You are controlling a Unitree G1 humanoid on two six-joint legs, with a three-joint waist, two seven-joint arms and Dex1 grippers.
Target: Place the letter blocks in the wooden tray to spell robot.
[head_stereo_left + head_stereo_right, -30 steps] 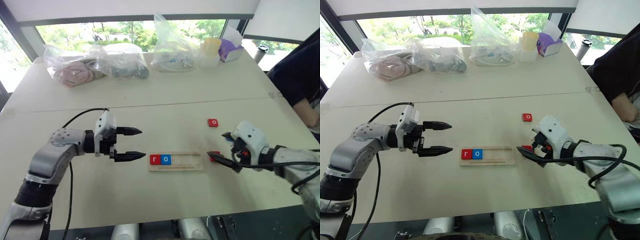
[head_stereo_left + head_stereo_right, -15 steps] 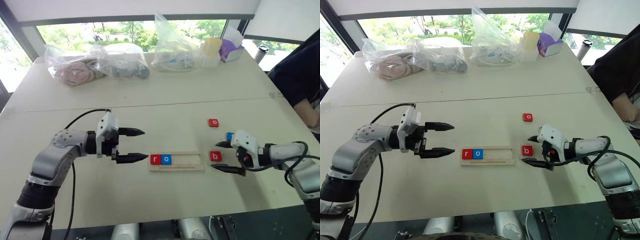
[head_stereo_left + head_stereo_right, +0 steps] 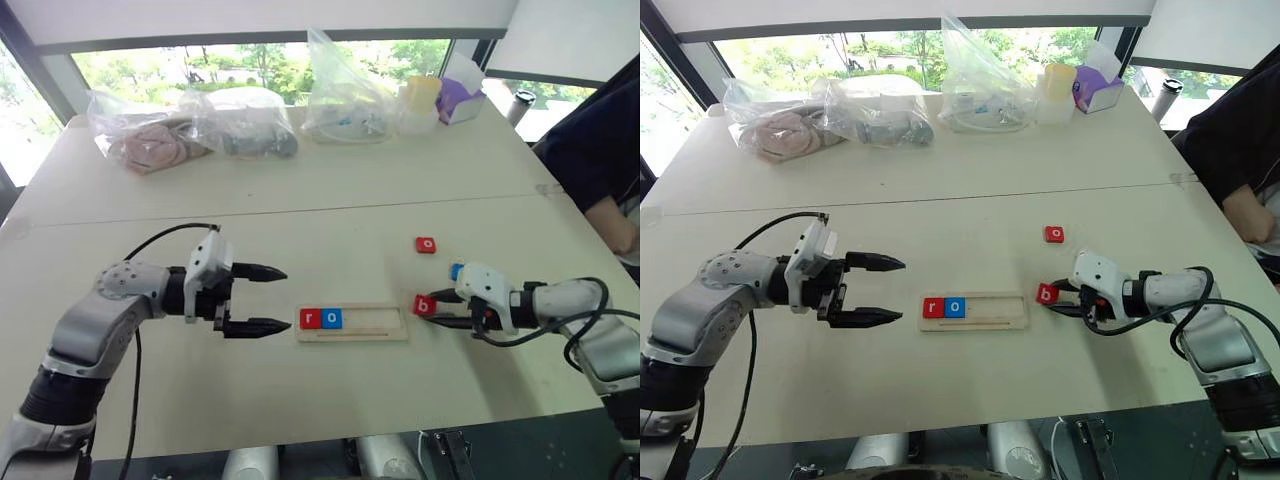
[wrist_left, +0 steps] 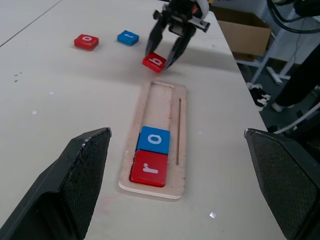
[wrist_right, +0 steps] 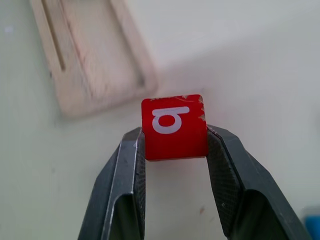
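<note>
The wooden tray (image 3: 372, 324) lies mid-table, with a red r block (image 3: 311, 319) and a blue o block (image 3: 332, 319) at its left end. Just off the tray's right end, my right gripper (image 3: 434, 309) is shut on the red b block (image 5: 173, 127), its fingers (image 5: 122, 185) clamping two opposite sides. A red o block (image 3: 426, 244) lies farther back. A blue block (image 4: 128, 37) rests beside my right hand. My left gripper (image 3: 287, 298) hangs open left of the tray, holding nothing.
Plastic bags (image 3: 190, 125) and a larger bag (image 3: 345, 100), a cup and a tissue box (image 3: 460, 95) line the table's far side. A person's dark sleeve (image 3: 595, 150) is at the right edge. Bare tabletop surrounds the tray.
My right gripper was open around the red b block and has now shut on it, nearer the tray's right end. The left gripper stays open in place.
</note>
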